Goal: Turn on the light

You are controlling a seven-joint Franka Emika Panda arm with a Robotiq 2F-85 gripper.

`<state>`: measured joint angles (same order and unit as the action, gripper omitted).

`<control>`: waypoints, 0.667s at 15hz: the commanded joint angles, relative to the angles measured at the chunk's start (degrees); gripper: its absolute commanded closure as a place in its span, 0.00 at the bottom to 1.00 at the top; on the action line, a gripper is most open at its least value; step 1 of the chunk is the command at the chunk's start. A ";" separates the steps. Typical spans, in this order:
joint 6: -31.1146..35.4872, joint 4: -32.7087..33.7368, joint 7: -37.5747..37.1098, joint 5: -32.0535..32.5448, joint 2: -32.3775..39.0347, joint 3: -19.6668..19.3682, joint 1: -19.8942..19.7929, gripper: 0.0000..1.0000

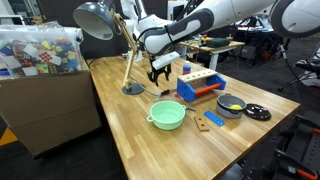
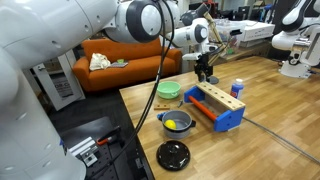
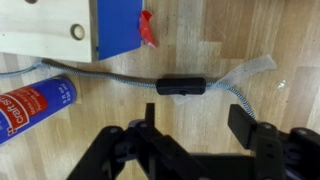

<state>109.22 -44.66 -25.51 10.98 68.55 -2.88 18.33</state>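
Note:
The light stands at the back of the wooden table in an exterior view, with a grey dome shade (image 1: 95, 19), a slanted light-wood arm and a small round base (image 1: 133, 89). Its shade looks unlit. My gripper (image 1: 158, 75) hangs just to the right of the base, close above the table; it also shows in the other exterior view (image 2: 204, 72). In the wrist view my gripper (image 3: 195, 125) is open and empty. A black inline switch (image 3: 180, 85) on a braided cord lies on the table just beyond the fingertips, between the two fingers.
A blue wooden toolbox (image 1: 197, 86) (image 3: 115, 25) lies beside the gripper, with a red-and-blue can (image 3: 30, 105) next to it. A green bowl (image 1: 167, 115), a grey bowl holding a yellow thing (image 1: 231, 104) and a black lid (image 1: 258, 112) sit nearer the front. A cardboard box (image 1: 40, 75) stands beside the table.

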 commanded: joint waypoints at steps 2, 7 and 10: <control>-4.47 8.64 2.03 -2.34 5.00 0.30 -0.69 0.62; -7.41 12.36 2.07 -2.46 7.85 0.71 -1.55 0.95; -7.97 13.88 2.76 -2.49 9.29 0.90 -2.08 1.00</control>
<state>103.64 -35.23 -24.82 9.54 75.44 -2.88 17.16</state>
